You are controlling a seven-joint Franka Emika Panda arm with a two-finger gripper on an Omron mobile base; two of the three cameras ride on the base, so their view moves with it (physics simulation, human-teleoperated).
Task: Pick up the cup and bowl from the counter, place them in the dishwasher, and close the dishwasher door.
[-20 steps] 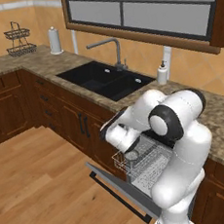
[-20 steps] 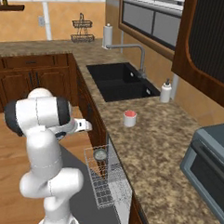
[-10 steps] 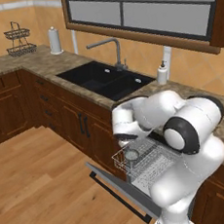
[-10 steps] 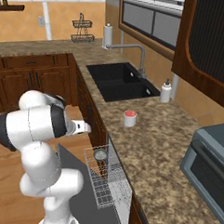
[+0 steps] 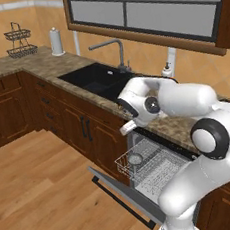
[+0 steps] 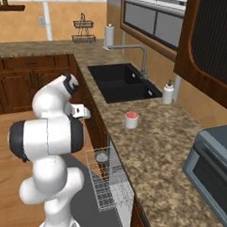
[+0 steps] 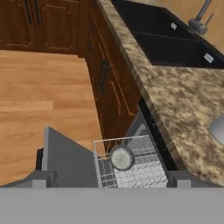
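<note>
The grey bowl lies in the white wire rack of the open dishwasher, also seen as bowl and bowl. The dishwasher door hangs partly open at a slant, door with its dark bar handle at the front edge. On the granite counter stands the white cup with its red inside, on the near side of the sink. My gripper is open and empty, hovering above the rack and bowl, by the counter's front edge; gripper, gripper.
A black sink with a faucet lies beyond the cup. A soap dispenser stands by the wall. A toaster oven sits at the counter's right end. Wooden cabinet doors run left of the dishwasher, above wood floor.
The arm's elbow and upper links have swung round and the hand has lifted slightly over the rack. Bowl, cup and door have not moved.
</note>
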